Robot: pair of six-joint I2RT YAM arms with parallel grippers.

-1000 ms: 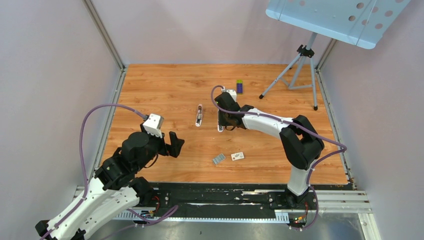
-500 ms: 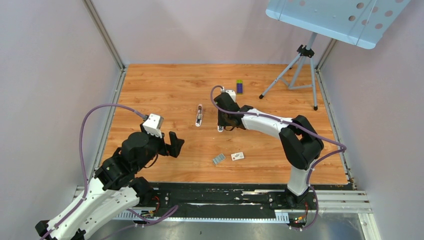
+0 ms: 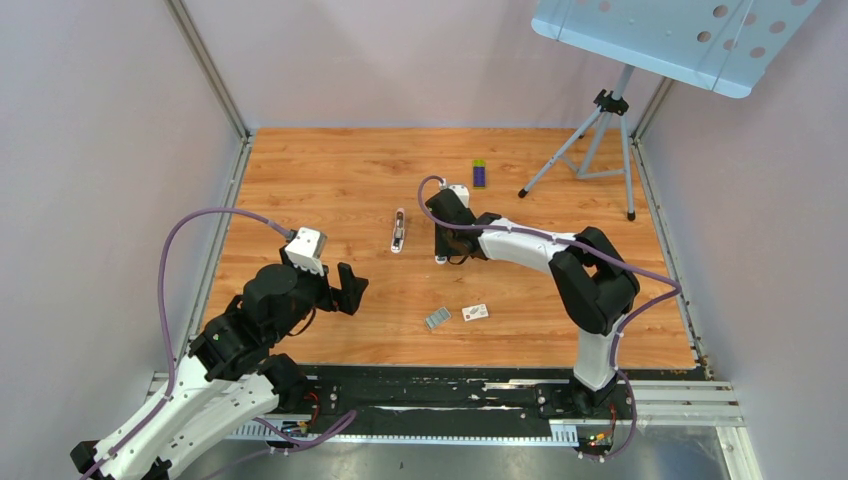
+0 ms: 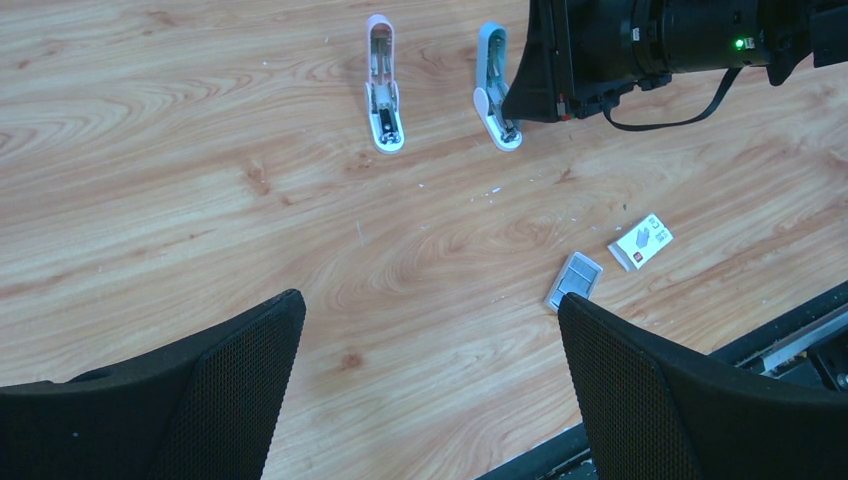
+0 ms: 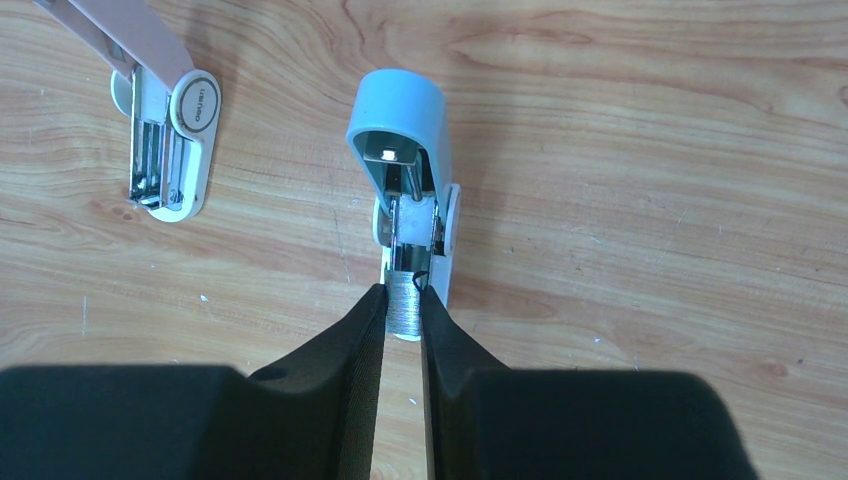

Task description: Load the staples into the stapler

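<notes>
We take this for a robotics lab, set up as a closed test cell. A wood-grain desk (image 3: 330, 180) is boxed in by plain pale walls (image 3: 100, 150) on aluminium corner posts (image 3: 205, 65). A left arm (image 3: 240, 330) and a right arm (image 3: 590, 290) are bolted to a black base rail (image 3: 450, 400), with purple cables (image 3: 170, 290) looping in the open. A tripod (image 3: 600, 150) carries a perforated blue panel (image 3: 680, 35) above one corner.

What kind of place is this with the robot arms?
Probably a robot lab test booth, not a home or office. Plain walls box in a wooden table, the left arm and right arm are bolted at its near edge, and a tripod holds up a blue panel.
</notes>
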